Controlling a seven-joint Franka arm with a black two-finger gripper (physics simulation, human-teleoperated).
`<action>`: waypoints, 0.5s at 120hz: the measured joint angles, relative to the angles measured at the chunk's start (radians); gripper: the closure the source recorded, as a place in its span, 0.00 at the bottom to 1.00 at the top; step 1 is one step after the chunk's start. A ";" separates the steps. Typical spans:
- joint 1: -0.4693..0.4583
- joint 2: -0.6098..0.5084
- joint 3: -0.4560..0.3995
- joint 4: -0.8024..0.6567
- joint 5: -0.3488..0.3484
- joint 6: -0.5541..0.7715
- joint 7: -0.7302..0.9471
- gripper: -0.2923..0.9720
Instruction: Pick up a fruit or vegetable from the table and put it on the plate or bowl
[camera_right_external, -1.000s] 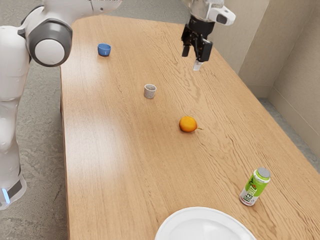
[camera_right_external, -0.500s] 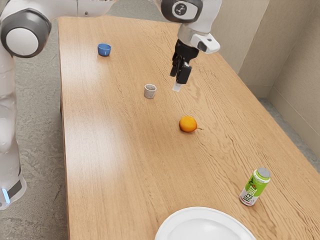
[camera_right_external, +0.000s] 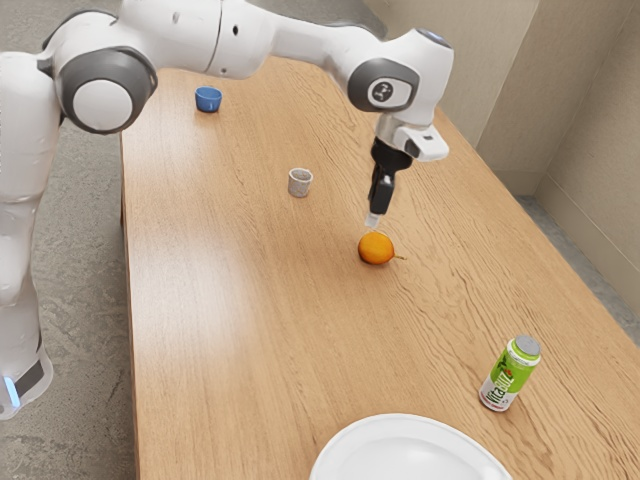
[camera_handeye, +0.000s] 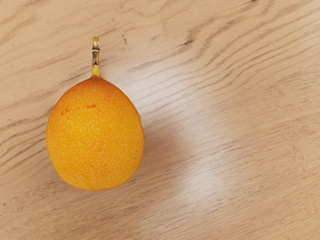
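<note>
My tool (camera_right_external: 373, 214) hangs just above the orange fruit (camera_right_external: 375, 248). I see it edge-on and cannot tell how far open it is. The fruit lies on the bench (camera_right_external: 240, 330), stem toward 3 o'clock in the exterior view. The white plate (camera_right_external: 405, 450) sits well apart at its 6 o'clock, and a green bottle (camera_right_external: 511, 374) stands at 4 o'clock.

Arm (camera_right_external: 290, 38) reaching in from exterior view's left, wrist (camera_right_external: 392, 88) bent downward; gripper (camera_right_external: 372, 216) vertical, just above orange fruit (camera_right_external: 375, 248).
</note>
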 joint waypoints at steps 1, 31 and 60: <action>0.000 0.002 0.000 0.000 0.000 0.001 0.003 0.23; -0.005 0.026 0.015 0.010 -0.006 -0.032 0.075 0.23; -0.033 0.101 0.057 0.082 0.010 -0.084 0.122 0.23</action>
